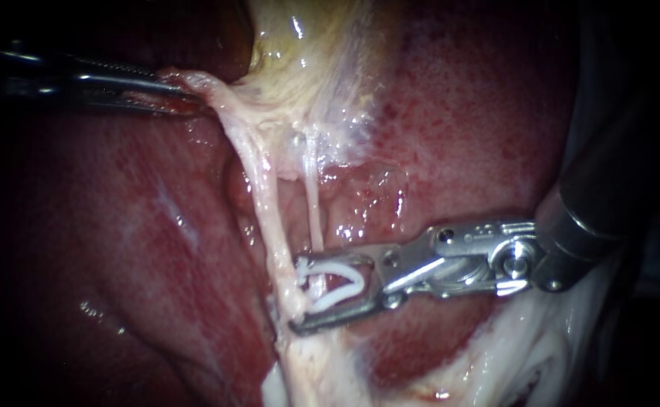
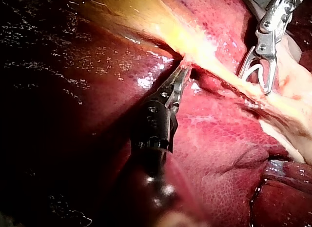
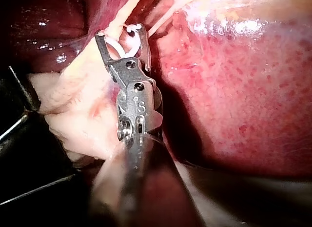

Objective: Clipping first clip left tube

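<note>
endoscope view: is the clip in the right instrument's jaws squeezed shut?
No, the white clip held between the right instrument's jaws is wide open, with a clear gap between its two legs.

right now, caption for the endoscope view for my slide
Left instrument pulls tissue taut; right instrument holds a white clip in its jaws at the left tube, over the liver.

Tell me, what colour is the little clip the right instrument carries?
White. The clip, held between the right instrument's jaws, shows best in the endoscope view.
</note>
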`<action>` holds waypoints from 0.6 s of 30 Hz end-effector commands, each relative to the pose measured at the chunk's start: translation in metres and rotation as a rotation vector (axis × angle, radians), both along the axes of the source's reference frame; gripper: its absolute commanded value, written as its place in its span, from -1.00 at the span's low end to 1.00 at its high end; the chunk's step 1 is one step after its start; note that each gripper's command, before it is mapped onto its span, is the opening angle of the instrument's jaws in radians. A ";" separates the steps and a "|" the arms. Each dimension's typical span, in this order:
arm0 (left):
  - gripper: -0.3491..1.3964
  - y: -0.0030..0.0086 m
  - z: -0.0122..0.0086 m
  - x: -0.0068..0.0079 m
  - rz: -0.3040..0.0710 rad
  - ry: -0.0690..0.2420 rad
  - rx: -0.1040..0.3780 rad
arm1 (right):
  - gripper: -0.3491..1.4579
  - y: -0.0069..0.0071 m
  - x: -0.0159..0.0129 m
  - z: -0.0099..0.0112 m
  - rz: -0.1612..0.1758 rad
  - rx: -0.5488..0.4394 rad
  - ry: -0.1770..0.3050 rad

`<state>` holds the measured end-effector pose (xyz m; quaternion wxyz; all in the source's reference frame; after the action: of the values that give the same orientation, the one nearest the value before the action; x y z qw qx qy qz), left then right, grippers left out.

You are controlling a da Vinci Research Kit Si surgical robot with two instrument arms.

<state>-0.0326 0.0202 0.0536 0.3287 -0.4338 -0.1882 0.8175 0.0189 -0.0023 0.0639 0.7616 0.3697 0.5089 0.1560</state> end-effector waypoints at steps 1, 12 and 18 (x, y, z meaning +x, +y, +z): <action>-1.00 0.0000 0.0000 0.0000 0.000 0.000 0.000 | -0.06 0.0000 0.0001 0.0000 -0.002 0.005 0.004; -1.00 0.0001 0.0000 -0.0004 -0.003 0.002 0.000 | -0.07 -0.0001 0.0025 0.0006 -0.011 0.024 0.036; -1.00 0.0001 0.0001 -0.0006 -0.002 0.001 0.001 | -0.07 0.0001 0.0037 0.0007 0.015 0.051 0.056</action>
<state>-0.0332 0.0204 0.0537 0.3302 -0.4334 -0.1876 0.8173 0.0228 -0.0021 0.0646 0.7337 0.3911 0.5298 0.1676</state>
